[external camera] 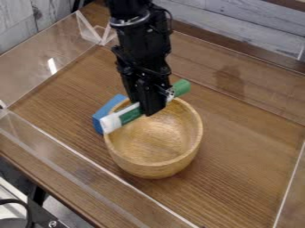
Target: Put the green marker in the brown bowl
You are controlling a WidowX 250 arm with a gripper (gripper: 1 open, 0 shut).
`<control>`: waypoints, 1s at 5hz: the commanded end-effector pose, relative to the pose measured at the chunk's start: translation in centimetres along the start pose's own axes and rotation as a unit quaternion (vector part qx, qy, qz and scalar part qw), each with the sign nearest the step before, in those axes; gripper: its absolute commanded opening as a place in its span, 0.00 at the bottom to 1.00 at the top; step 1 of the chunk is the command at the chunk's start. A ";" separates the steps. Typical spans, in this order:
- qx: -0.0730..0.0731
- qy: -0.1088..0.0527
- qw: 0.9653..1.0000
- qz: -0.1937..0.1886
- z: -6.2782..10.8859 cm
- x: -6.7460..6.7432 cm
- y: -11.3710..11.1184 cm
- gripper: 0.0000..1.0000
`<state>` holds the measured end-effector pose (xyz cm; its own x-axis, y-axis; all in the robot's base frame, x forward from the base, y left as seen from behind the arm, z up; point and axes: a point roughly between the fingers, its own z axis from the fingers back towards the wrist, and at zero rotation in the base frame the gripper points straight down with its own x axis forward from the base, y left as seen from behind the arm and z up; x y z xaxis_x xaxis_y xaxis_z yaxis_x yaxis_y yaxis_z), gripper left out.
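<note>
The green marker [174,89] hangs tilted over the back rim of the brown bowl [155,142]. Its green cap points up and to the right, and its white end [116,118] dips to the left. My black gripper [146,105] points steeply down from above and is shut on the marker's middle. The fingertips hang just over the bowl's back left rim. The bowl sits on the wooden table and nothing lies inside it.
A blue block [109,108] lies on the table just behind the bowl's left side, under the marker's white end. Clear plastic walls [48,147] fence the wooden tabletop on all sides. A clear plastic bracket sits at the back left.
</note>
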<state>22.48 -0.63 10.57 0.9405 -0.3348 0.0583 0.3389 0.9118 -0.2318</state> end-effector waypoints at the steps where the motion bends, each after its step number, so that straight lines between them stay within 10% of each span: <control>1: 0.018 -0.022 1.000 -0.003 1.1 0.5 -0.2 0.00; 5: 0.034 -0.023 0.999 0.030 1.0 0.9 0.1 0.00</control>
<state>22.79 -0.55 10.42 0.9646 -0.2601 0.0435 0.2636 0.9452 -0.1927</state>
